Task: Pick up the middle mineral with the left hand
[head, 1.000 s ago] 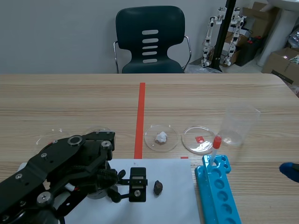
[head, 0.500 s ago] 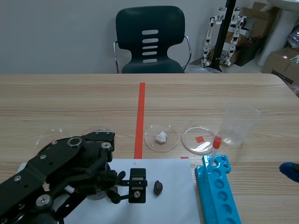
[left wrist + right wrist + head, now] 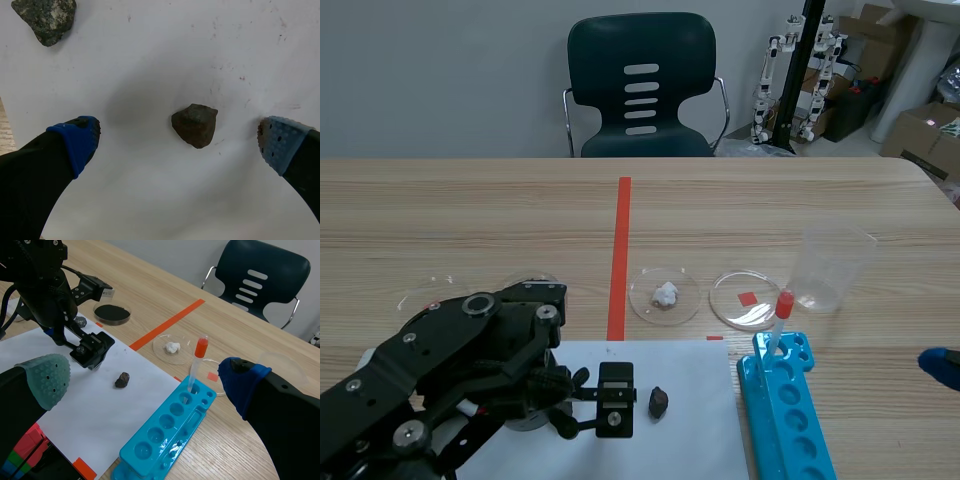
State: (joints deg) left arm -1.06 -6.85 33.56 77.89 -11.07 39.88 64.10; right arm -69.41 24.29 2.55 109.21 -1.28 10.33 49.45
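Left wrist view is showing the dark brown mineral (image 3: 195, 125) lying on the white paper (image 3: 150, 200), framed between the blue pad (image 3: 75, 142) and the grey-blue pad (image 3: 280, 145). The left claw (image 3: 613, 398) is hanging with its fingers spread wide and gripping nothing. A speckled grey mineral (image 3: 45, 17) is lying well apart, at about ten o'clock from the brown one.

In the scene view the speckled grey mineral is sitting just beside the claw, at three o'clock from it. A dish with a white lump (image 3: 665, 295) is resting on the desk (image 3: 470, 220) at twelve o'clock from the mineral. I am taking the brown piece to be the middle one, since it is lying between the two other stones.

The step in hand appears to be the final lining-up before closing. The stone is sitting nearer the grey-blue pad than the blue one, so the claw is needing a small shift toward that side for both pads to meet it together. Otherwise one pad is likely to push it across the slick paper. The stone is looking faceted and uneven, so closing on its broad flanks, low and slowly, is the safer choice.

The right claw (image 3: 145, 382) is waiting with its fingers apart, at the desk's four o'clock corner beyond the blue rack (image 3: 785, 410).
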